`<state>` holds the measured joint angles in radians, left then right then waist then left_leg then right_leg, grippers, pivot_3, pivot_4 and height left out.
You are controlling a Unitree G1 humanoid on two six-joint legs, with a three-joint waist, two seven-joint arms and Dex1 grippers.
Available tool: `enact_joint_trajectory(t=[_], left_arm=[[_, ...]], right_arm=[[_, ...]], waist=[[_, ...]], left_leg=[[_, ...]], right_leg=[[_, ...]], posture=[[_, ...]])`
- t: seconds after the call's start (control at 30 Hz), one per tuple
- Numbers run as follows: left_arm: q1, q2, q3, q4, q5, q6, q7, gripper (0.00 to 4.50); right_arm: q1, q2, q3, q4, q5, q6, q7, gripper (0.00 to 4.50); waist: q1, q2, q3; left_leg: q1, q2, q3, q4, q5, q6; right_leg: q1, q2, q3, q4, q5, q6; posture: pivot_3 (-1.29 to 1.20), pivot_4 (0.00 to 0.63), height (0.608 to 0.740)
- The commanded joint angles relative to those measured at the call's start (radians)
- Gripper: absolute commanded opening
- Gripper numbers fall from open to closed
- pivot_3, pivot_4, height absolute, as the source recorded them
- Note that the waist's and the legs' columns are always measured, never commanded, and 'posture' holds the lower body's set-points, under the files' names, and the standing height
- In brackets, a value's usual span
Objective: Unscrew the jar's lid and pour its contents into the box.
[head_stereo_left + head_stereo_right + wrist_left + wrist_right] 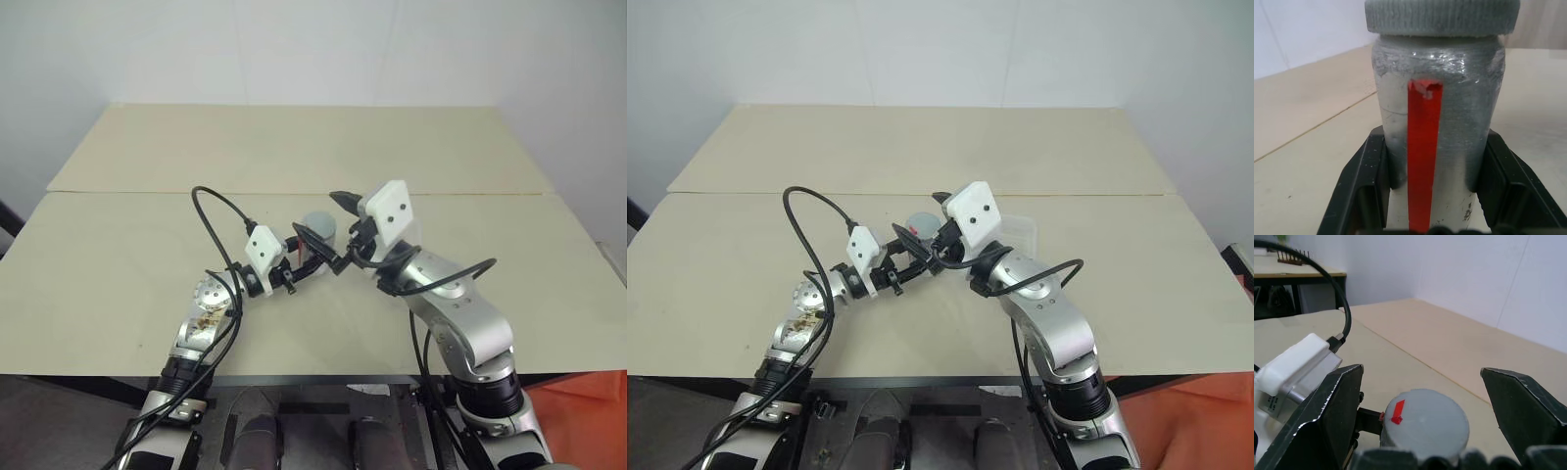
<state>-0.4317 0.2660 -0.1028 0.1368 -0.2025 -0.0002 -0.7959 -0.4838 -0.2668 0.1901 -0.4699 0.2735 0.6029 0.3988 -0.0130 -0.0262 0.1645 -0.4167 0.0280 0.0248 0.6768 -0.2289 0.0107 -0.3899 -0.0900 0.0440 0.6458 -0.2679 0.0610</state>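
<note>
My left gripper [1435, 166] is shut on the jar [1459, 122], its two black fingers [1366, 181] pressing the lower sides of the silvery body with the red stripe. It holds the jar upright, just above the table in front of me. The gray ribbed lid [1425, 423], with a red mark on top, sits on the jar. My right gripper [1420, 374] is open, one finger on each side of the lid and clear of it. The clear box [1021, 229] lies on the table just behind my right wrist, partly hidden by it.
The pale wooden table [294, 147] stretches far ahead, with a seam across it behind the arms. A black cable [220, 211] loops up from my left wrist. The white wall stands behind the table's far edge.
</note>
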Motion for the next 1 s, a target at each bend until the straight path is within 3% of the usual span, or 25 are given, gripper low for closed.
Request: enact_joint_trajectory(t=[0.03, 0.53, 0.63, 0.73, 1.0], left_arm=[[-0.004, 0.007, -0.006, -0.054, -0.012, -0.001, -0.007, 1.99], [0.034, 0.009, -0.008, -0.1, -0.02, 0.004, 0.001, 1.99], [0.043, 0.01, -0.003, -0.11, -0.028, 0.01, 0.0, 1.99], [0.055, 0.016, -0.003, -0.114, -0.024, 0.01, -0.003, 1.99], [0.059, 0.017, -0.002, -0.118, -0.022, 0.02, -0.002, 1.99]], right_arm=[[-0.022, 0.0, -0.008, -0.016, 0.021, 0.02, 0.019, 4.5], [0.006, 0.002, -0.03, -0.031, 0.037, 0.078, 0.009, 4.5], [0.019, -0.002, -0.028, -0.037, 0.04, 0.075, 0.016, 3.87], [0.031, -0.019, -0.012, -0.037, 0.023, 0.058, 0.03, 2.88], [0.023, -0.036, -0.008, -0.023, 0.01, 0.053, 0.045, 2.81]], waist=[[-0.001, 0.0, 0.0], [-0.001, 0.0, 0.0], [-0.001, 0.0, 0.0], [-0.001, 0.0, 0.0], [-0.001, 0.0, 0.0]], left_leg=[[0.0, 0.0, 0.0, 0.0, 0.0, 0.0], [0.0, 0.0, -0.001, 0.0, 0.0, 0.0], [0.0, 0.0, -0.001, 0.0, 0.0, 0.0], [0.0, 0.0, 0.0, 0.0, 0.0, 0.0], [0.0, 0.0, 0.0, 0.0, 0.0, 0.0]], right_leg=[[0.0, 0.0, 0.0, 0.0, 0.0, 0.0], [0.0, 0.0, 0.0, 0.0, 0.0, 0.0], [0.0, 0.0, 0.0, 0.0, 0.0, 0.0], [0.0, 0.0, 0.0, 0.0, 0.0, 0.0], [0.0, 0.0, 0.0, 0.0, 0.0, 0.0]], posture=[[0.0, 0.15, 0.74], [0.0, 0.15, 0.74], [0.0, 0.15, 0.74], [0.0, 0.15, 0.74], [0.0, 0.15, 0.74]])
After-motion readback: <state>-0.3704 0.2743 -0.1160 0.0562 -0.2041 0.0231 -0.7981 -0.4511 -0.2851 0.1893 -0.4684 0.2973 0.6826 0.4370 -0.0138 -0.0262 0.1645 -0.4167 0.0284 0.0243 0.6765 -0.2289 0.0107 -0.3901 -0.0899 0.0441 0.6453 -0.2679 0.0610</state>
